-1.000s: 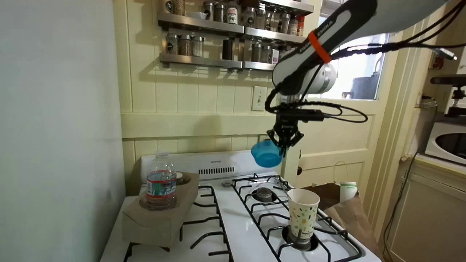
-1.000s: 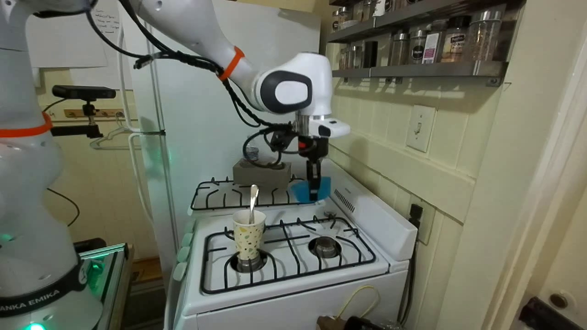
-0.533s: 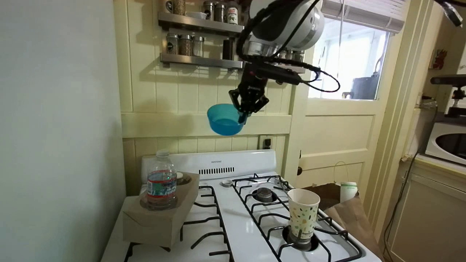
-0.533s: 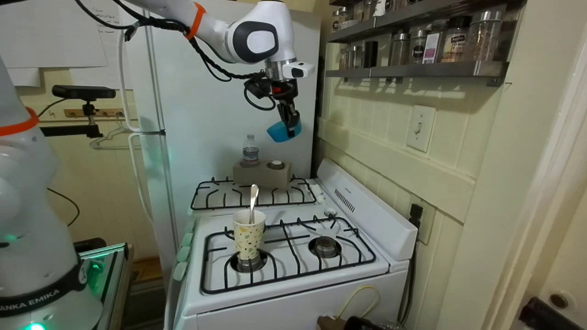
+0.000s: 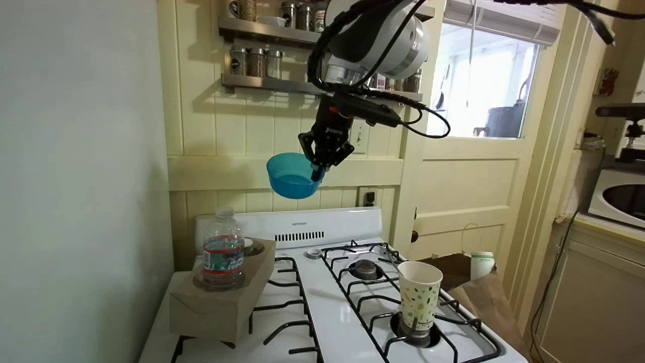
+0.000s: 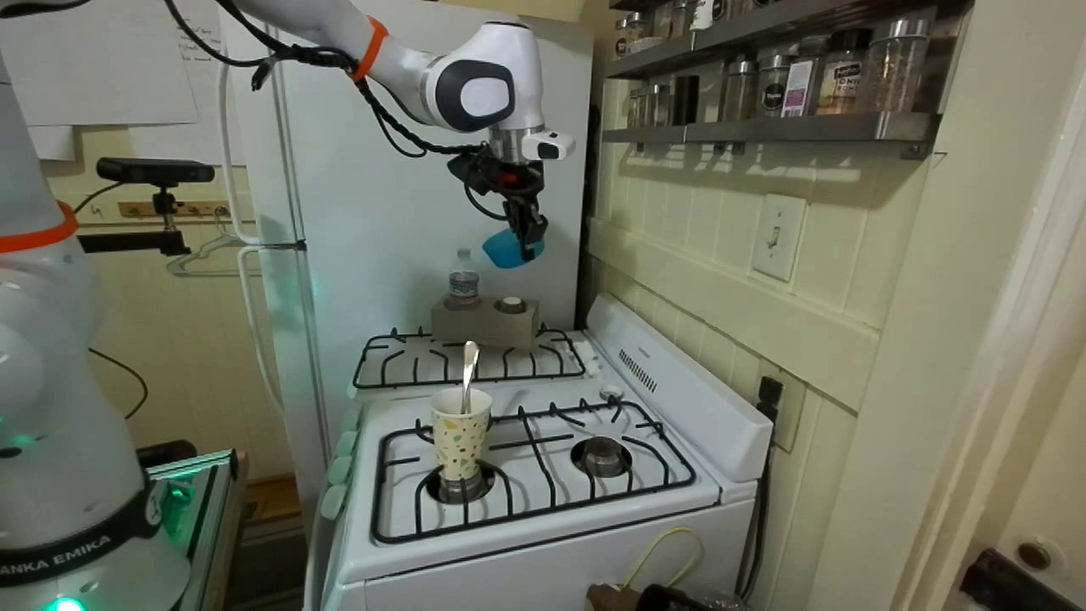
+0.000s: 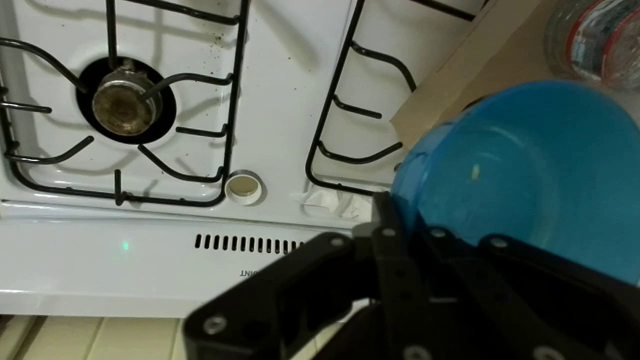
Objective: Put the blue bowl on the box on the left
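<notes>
The blue bowl (image 5: 289,176) hangs in the air over the back of the stove, slightly tilted; it also shows in an exterior view (image 6: 504,249) and in the wrist view (image 7: 505,175). My gripper (image 5: 319,172) is shut on the bowl's rim, as the wrist view (image 7: 402,215) shows. The box (image 5: 214,312) is a grey-brown cardboard block on the left burners, lower than the bowl. It also shows in an exterior view (image 6: 475,327), and partly behind the bowl in the wrist view (image 7: 480,60).
A clear water bottle (image 5: 223,259) stands on the box's near part. A white round piece (image 6: 510,305) sits in a hole at its other end. A patterned paper cup (image 5: 420,297) with a spoon stands on a right burner. Spice shelves (image 5: 279,83) hang on the wall.
My gripper and the bowl rose from low over the stove's back and moved toward the box's side. In the last half second they sank slightly and moved further that way. The bowl stays gripped.
</notes>
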`<state>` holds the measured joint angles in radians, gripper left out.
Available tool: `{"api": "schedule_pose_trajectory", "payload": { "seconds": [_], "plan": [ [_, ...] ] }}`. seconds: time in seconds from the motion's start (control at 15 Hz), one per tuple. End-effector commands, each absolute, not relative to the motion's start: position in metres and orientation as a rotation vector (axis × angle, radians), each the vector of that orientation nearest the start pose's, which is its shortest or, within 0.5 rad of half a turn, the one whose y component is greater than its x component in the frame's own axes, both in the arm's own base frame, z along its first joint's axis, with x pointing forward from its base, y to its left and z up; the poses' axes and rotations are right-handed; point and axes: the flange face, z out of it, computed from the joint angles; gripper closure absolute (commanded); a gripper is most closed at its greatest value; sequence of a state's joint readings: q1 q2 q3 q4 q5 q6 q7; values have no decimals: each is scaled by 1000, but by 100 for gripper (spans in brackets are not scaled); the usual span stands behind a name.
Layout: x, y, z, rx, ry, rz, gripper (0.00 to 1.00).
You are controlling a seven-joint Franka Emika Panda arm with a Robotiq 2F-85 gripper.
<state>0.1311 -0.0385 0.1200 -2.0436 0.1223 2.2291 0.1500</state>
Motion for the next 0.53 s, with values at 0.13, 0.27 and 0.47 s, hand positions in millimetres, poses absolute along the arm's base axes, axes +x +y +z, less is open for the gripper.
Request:
{"api": "schedule_pose_trajectory", "payload": {
  "seconds": [0.13,0.27,0.47],
  "plan": [
    [572,205,429,-2965,-63,-240,99],
    [581,220,414,-2939,-28,-225,99],
    [592,228,394,-2945,57,-175,99]
  ]
}}
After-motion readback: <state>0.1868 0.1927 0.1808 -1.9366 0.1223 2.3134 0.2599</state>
